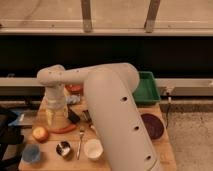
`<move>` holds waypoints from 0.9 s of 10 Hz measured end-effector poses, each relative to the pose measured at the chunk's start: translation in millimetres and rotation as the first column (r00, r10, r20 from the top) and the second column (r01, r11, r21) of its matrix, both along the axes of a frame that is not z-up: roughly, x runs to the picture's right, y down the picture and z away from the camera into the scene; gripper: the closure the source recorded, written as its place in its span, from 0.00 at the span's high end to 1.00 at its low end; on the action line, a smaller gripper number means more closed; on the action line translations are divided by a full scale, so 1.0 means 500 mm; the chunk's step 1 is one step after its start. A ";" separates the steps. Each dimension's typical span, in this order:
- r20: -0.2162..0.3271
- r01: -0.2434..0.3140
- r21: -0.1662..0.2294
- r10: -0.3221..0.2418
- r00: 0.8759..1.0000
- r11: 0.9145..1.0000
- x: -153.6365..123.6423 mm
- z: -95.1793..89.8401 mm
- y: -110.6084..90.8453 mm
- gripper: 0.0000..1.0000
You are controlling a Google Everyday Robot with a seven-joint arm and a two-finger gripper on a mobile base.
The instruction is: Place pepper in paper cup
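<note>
**Wooden table, gripper low at the pepper**

Wooden table [165, 150] fills our view, with dark windows behind it. From the left we see a small blue cup [31, 153], then an apple [40, 133]. The gripper [58, 119] hangs low just above the pepper [64, 129] (we cannot tell its state, as the wrist hides it). The pepper lies flat beside the apple. Further right stand a metal cup [63, 148], a fork [81, 141], the paper cup [93, 149], a dark purple plate [152, 125] and a green bin [150, 87].

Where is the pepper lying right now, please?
In the camera view, the pepper lies lower left, between the apple and the fork, just beneath the gripper.
</note>
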State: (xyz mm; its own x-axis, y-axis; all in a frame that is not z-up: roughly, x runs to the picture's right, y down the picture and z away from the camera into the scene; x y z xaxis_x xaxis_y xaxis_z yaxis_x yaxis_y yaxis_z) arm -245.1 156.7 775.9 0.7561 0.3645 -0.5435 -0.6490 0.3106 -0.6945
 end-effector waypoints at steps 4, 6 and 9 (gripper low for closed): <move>0.010 0.007 -0.044 -0.006 1.000 0.999 -0.006 0.010 0.041 0.62; 0.014 -0.005 -0.053 0.006 1.000 0.999 -0.006 0.003 0.057 0.62; 0.009 -0.009 -0.072 0.010 1.000 0.997 0.002 0.006 0.079 0.62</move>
